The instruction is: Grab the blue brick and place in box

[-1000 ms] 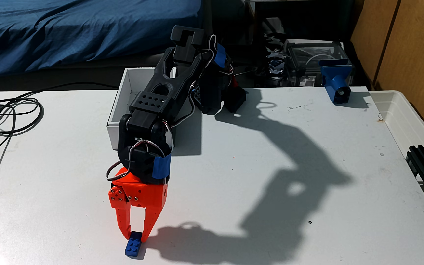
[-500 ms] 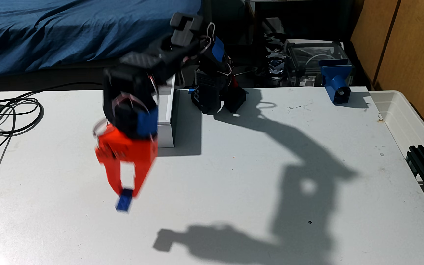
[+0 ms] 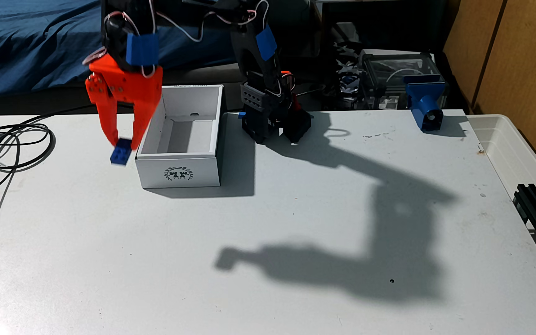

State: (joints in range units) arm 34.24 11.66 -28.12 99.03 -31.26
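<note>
An orange robot hand (image 3: 124, 143) hangs in the air above the white bench (image 3: 260, 241), fingers pointing down, near the bench's far left area. Its 2 fingers (image 3: 107, 125) are clenched on the blue brick (image 3: 120, 155), which sticks out below the tips, tilted and clear of the bench surface. The brick sits just left of the box (image 3: 179, 174), near that box's front left corner, and outside it. The open white box stands by the far edge of the bench, wreath emblem facing forward. Black cables (image 3: 12, 145) coil by the left edge. A blue device (image 3: 426, 106) stands at the far right corner.
</note>
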